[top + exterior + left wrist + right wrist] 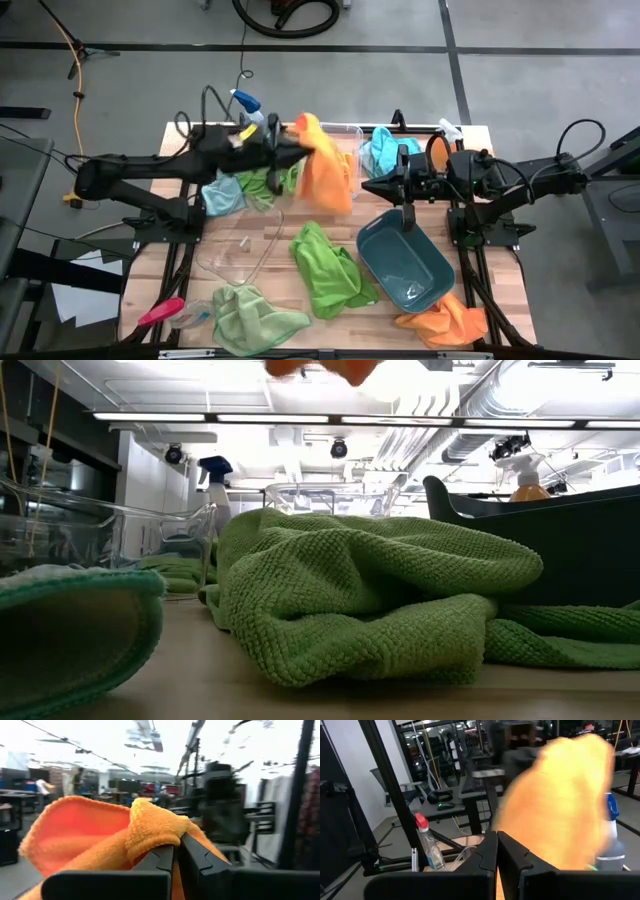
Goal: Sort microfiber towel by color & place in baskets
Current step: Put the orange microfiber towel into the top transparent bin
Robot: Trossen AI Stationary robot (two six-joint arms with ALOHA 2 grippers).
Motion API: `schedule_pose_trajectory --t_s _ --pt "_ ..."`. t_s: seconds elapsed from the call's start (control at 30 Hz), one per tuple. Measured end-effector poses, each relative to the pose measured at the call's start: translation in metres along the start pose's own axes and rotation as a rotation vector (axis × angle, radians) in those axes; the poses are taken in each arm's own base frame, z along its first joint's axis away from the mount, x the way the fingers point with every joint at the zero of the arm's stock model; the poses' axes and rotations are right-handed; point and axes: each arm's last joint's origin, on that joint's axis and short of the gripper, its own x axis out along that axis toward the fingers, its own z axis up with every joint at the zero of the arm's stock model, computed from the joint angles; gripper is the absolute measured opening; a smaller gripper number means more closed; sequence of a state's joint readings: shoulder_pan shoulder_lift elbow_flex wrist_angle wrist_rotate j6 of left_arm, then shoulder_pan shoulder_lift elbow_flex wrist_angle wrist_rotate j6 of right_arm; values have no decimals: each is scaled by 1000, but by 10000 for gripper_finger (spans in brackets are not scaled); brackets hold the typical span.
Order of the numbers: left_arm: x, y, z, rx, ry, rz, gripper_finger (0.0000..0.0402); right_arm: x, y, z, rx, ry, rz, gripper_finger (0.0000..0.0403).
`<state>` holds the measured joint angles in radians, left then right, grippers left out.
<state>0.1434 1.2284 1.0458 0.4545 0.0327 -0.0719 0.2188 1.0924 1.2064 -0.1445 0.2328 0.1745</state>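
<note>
Orange towel (pixel 325 165) hangs clamped in my left tool (pixel 300 150). My right tool (pixel 372 186) is clenched empty, just beside the towel, above the teal basin (pixel 405 262).

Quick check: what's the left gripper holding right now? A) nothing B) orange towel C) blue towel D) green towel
B: the left gripper is shut on an orange towel, which hangs from it above the table in the high view.
</note>
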Motion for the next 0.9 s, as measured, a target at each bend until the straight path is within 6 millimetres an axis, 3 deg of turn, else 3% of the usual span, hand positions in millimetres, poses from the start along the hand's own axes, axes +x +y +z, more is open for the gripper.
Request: schedule_pose_trajectory --t_s 0.17,0.37,0.53,0.77,0.9 --pt "20 41 -15 27 39 78 0 0 0 0 0 0 0 0" --pt "40 75 -11 121 184 117 0 0 0 0 0 1 0 0" --pt "53 92 -15 190 394 144 0 0 0 0 -1 4 -2 0" --pt "68 108 -47 223 684 233 0 0 0 -1 0 7 -8 0" --pt "78 111 -55 242 824 226 0 0 0 -1 1 6 -8 0"
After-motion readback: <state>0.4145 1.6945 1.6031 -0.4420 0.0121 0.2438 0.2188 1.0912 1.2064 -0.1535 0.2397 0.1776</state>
